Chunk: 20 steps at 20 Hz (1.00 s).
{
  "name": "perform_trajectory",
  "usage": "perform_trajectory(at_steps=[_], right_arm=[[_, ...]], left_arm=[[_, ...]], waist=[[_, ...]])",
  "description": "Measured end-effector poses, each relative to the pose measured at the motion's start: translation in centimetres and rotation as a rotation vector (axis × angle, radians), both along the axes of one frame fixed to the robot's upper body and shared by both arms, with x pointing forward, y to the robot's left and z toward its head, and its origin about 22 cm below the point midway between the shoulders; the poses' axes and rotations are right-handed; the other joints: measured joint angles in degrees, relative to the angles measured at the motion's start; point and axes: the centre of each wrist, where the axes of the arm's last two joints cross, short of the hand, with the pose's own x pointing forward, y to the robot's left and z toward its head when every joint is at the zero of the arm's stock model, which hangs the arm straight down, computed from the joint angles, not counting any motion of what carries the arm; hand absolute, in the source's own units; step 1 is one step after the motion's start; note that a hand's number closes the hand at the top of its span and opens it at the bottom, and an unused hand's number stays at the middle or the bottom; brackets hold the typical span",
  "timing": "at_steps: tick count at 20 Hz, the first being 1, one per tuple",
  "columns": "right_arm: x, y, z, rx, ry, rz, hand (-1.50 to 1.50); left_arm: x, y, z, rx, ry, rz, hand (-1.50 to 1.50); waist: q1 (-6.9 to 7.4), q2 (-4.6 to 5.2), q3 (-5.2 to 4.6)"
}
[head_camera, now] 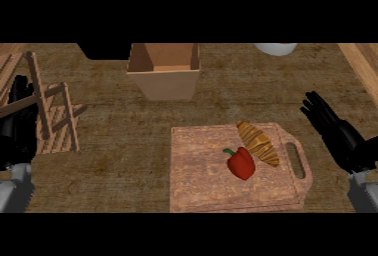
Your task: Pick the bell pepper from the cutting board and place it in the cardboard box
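Observation:
A red bell pepper (241, 163) with a green stem lies on the wooden cutting board (199, 185), near its middle. Just right of it a croissant (258, 142) lies on the same board, touching or almost touching the pepper. The open cardboard box (164, 70) stands upright at the back of the counter, its opening facing up. My right hand (336, 132) is open at the right edge, fingers straight, to the right of the board and apart from it. My left hand (18, 125) rests open at the left edge, fingers up.
A slatted wooden rack (55, 117) stands at the left, beside my left hand. A dark object (103, 50) sits left of the box at the back, and a white dish (277, 48) shows at the back right. Wooden edging (362, 60) runs along the right side.

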Motion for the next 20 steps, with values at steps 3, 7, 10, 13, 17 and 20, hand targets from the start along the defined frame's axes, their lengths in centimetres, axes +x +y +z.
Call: perform_trajectory(at_steps=[3, 7, 10, 13, 17, 20], right_arm=[[1.3, 2.4, 2.0, 0.027, -0.101, 0.067, -1.5], [3.5, 6.5, 6.3, -0.024, -0.303, 0.195, 1.5], [3.9, 7.8, 6.5, -0.142, -0.355, 0.104, -1.5], [3.6, 10.3, 4.9, -0.086, -0.375, 0.03, -1.5], [3.1, 11.1, 3.9, -0.134, -0.421, 0.045, -1.5], [3.4, 10.1, 4.8, -0.294, -0.433, 0.111, -1.5]], left_arm=[[0.1, -1.0, 0.3, -0.115, 0.016, 0.035, 0.0], [0.6, -1.5, 0.9, -0.124, 0.04, 0.03, 0.0], [0.0, -0.6, 0.7, -0.007, 0.093, -0.003, 0.0], [-0.4, -0.2, 0.6, 0.066, 0.122, -0.023, 0.0], [-0.7, 0.0, 0.5, 0.123, 0.146, -0.026, 0.0], [-0.9, 0.1, 0.5, 0.144, 0.156, -0.031, 0.0]], waist=[[0.67, 0.26, 0.86], [1.76, 0.35, 0.96], [1.59, 0.42, 1.47], [1.53, 0.53, 1.87], [1.36, 0.54, 2.05], [1.2, 0.46, 2.03]])
